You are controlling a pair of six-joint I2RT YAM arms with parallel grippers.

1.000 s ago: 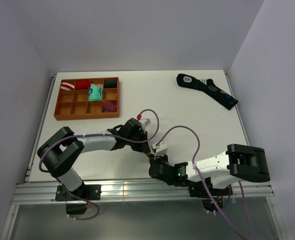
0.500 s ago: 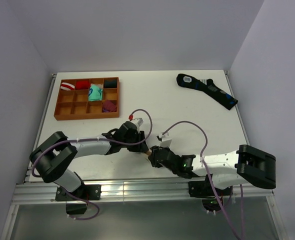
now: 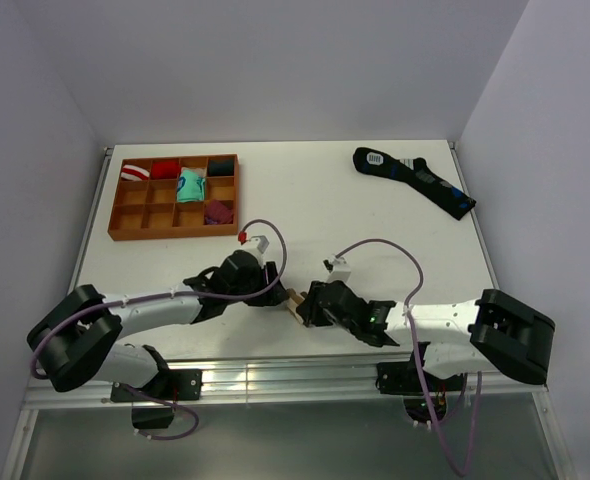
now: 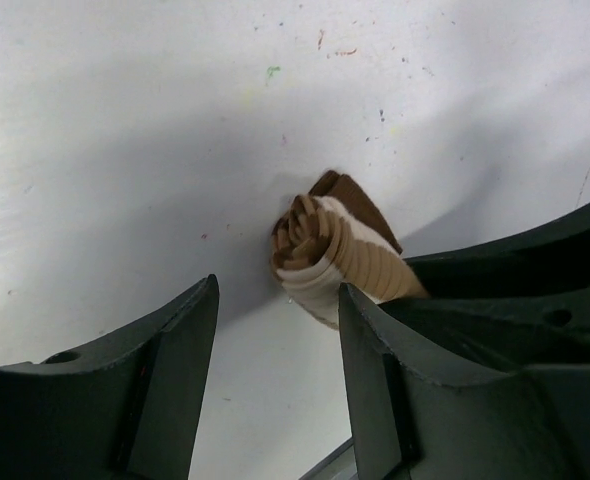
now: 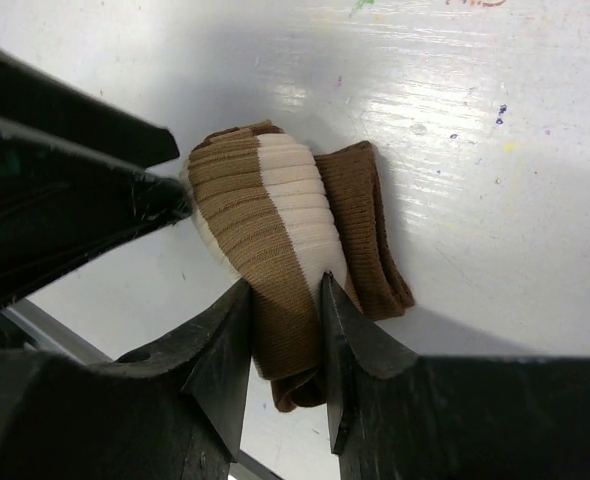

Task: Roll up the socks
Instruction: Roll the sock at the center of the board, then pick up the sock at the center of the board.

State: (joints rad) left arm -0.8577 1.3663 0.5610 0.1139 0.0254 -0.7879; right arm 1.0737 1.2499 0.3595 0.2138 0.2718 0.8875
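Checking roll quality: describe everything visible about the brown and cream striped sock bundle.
The brown ribbed knitted sock roll with cream stripes lies on the white table, wound into a tight spiral, a darker brown end sticking out flat. The right pincer pinches one end; the left pincer stands open close by.

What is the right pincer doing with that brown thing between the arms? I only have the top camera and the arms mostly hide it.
Observer: The right pincer is shut on the brown knitted sock roll with cream stripes, pinching its near end.
Operator: And the left one?
Observer: The left pincer is open, with nothing between its fingers; the roll's spiral end lies just ahead of them.
Operator: Is the roll tidy?
Observer: Not fully. A flat dark brown flap sticks out beside the roll and lies on the white table.
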